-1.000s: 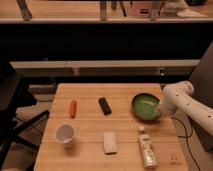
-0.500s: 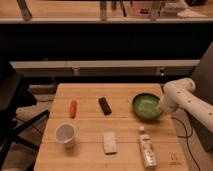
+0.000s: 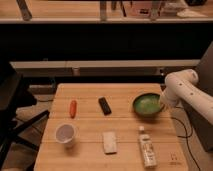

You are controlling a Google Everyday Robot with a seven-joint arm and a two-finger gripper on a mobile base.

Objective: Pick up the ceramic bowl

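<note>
1. Your round, glossy green ceramic bowl (image 3: 148, 105) is tilted, its right side raised off the wooden tabletop (image 3: 90, 125), near its right edge, already being lifted.
2. Your pincer (image 3: 162, 103) is at the bowl's right rim, pinching it.
3. Finishing the lift remains.

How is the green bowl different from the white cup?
The bowl is green, wide and shallow; the cup is white, narrower and taller. The bowl is at the table's right edge with the gripper at its rim; the cup stands alone, front left. Both are round and open-topped.
</note>
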